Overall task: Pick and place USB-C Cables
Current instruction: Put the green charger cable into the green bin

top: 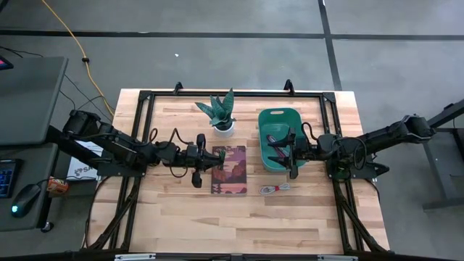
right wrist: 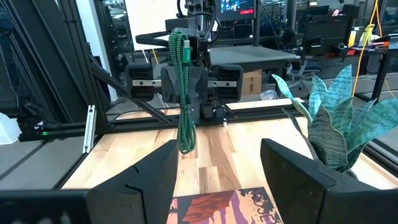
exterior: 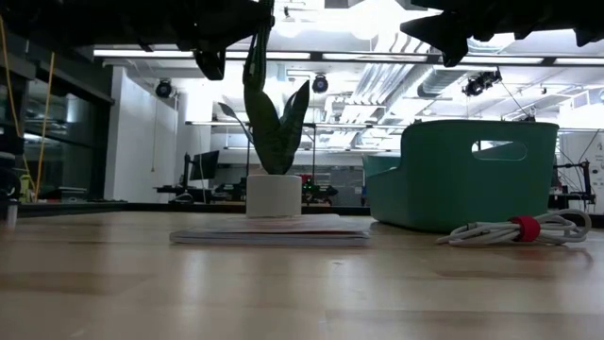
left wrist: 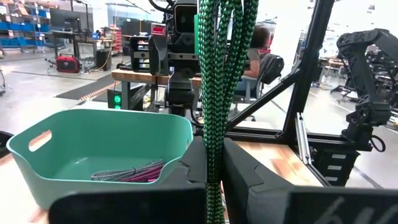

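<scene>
Above the book (top: 229, 170), left hand (top: 197, 167) clamped on green cable (right wrist: 182, 93).

No readable text, labels or numbers; white sheet (top: 81, 168) under left arm shows partial, illegible lettering.

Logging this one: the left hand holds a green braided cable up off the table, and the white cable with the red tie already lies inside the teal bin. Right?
Not quite. The left hand does hold the green braided cable aloft, but the white cable with the red tie lies on the table beside the teal bin, not inside, as the high view shows.
</scene>
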`<action>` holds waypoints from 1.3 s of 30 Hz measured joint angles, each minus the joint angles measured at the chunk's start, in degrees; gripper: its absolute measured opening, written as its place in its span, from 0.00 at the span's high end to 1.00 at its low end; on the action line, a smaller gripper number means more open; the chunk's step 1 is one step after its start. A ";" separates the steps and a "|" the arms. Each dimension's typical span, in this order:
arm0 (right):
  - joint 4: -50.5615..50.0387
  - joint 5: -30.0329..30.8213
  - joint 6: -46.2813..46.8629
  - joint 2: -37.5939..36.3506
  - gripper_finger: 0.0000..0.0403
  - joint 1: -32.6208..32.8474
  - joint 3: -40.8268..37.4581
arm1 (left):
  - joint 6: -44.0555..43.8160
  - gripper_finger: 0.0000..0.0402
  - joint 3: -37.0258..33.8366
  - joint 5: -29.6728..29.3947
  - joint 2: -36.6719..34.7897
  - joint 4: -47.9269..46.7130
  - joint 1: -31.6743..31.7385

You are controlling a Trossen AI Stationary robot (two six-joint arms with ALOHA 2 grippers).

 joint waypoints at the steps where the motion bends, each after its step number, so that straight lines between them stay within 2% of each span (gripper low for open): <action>1: 0.00 0.01 0.00 0.00 0.45 0.00 0.00 | -0.02 1.00 0.00 0.00 0.00 0.00 0.00; 12: -0.01 -0.01 0.08 0.00 0.45 0.00 0.00 | -0.11 1.00 0.00 -0.04 0.00 -0.02 0.00; 17: -1.29 0.03 3.18 0.04 0.45 0.00 0.00 | -0.11 1.00 0.01 -0.07 0.00 -0.02 0.00; 21: -1.64 3.31 5.62 1.20 0.45 0.01 0.00 | -0.12 1.00 0.02 -0.07 0.00 -0.02 0.00; 24: -0.68 6.61 7.45 4.30 0.45 -0.26 0.00 | -0.13 1.00 0.02 -0.07 0.00 -0.04 0.00; 26: 1.84 6.52 7.38 7.14 0.45 -0.95 0.00 | -0.07 1.00 0.02 -0.07 0.00 -0.04 0.02; 30: 12.08 0.77 4.95 12.97 0.45 -2.55 0.29 | -0.83 1.00 0.02 -0.06 0.00 -0.04 0.02; 33: 14.37 -3.57 3.34 17.13 0.45 -3.08 3.27 | -2.85 1.00 0.04 -0.06 0.00 -0.04 0.04; 39: 14.32 -4.32 -1.23 27.35 0.45 -3.15 12.51 | -6.68 1.00 1.23 -0.53 0.00 -1.73 0.20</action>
